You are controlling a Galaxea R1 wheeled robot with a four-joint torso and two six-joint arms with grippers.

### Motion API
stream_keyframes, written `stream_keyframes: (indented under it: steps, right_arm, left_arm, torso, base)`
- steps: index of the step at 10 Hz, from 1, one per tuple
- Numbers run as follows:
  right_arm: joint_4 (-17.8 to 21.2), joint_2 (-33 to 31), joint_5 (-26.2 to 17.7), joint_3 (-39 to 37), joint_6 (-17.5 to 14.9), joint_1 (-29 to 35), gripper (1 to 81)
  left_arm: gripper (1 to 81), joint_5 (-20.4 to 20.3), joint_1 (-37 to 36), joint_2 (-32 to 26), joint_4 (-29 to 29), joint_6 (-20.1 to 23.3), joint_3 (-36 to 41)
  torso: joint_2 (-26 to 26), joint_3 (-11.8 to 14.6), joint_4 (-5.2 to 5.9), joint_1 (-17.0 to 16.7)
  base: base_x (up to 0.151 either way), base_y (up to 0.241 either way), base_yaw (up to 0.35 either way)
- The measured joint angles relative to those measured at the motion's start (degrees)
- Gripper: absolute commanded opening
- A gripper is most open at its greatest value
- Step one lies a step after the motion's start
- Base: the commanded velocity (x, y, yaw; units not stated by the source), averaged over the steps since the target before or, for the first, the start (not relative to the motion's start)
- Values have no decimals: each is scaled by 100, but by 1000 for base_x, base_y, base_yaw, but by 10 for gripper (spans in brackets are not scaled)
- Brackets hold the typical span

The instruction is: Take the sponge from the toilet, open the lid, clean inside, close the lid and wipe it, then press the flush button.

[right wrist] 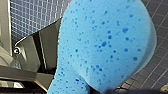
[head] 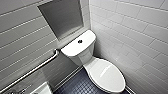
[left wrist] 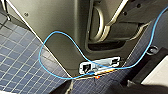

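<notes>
Dark floor tiles show behind the sponge, which the right gripper seems to clamp by one narrow end, off the toilet whose lid lies shut; so slight a hold on soft foam could let it twist or drop against the lid.

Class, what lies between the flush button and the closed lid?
Head view: just bare white tank top and the tank's front; nothing rests there.

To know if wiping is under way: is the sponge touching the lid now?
Apart. The head view shows the whole closed lid white, with no blue on it; the right wrist view shows the sponge above dark floor tiles.
</notes>
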Motion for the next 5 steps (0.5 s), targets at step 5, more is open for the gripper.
stream_keyframes:
  steps: [5]
  right_arm:
    - [-336, 1414, 4, -1556, 0, -530, 10]
  left_arm:
    - [811, 16, 111, 436, 112, 5, -835]
  torso:
    - [1051, 721, 0, -700]
  base:
    - [0, 0, 0]
